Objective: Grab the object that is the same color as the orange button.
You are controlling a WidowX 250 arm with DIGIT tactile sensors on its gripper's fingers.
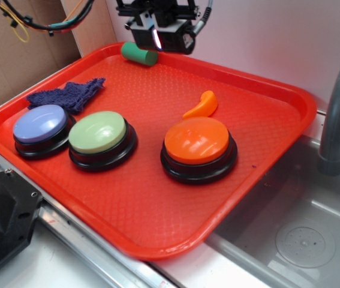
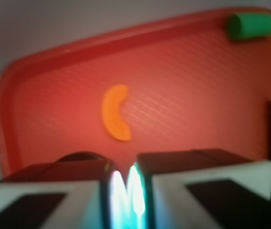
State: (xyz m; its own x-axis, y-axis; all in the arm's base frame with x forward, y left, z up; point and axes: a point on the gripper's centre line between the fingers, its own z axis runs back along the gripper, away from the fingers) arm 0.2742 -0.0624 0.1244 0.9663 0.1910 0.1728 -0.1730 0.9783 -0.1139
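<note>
The object (image 1: 202,105), a small curved orange piece with a tapered end, lies on the red tray (image 1: 265,132) just behind the orange button (image 1: 197,141). In the wrist view the object (image 2: 116,113) lies ahead of the jaws, well apart from them. My gripper (image 1: 156,37) hangs high over the tray's far edge, beside a green cylinder (image 1: 139,53). In the wrist view my gripper (image 2: 124,177) has its two fingers nearly touching, with nothing between them. The orange button shows only as a dark arc behind the left finger (image 2: 59,191).
A pale green button (image 1: 99,135) and a lavender-blue button (image 1: 41,126) sit at the tray's left front. A blue cloth (image 1: 68,94) lies behind them. A grey sink basin (image 1: 295,234) and faucet (image 1: 337,114) are to the right. Cardboard and cables stand at the back left.
</note>
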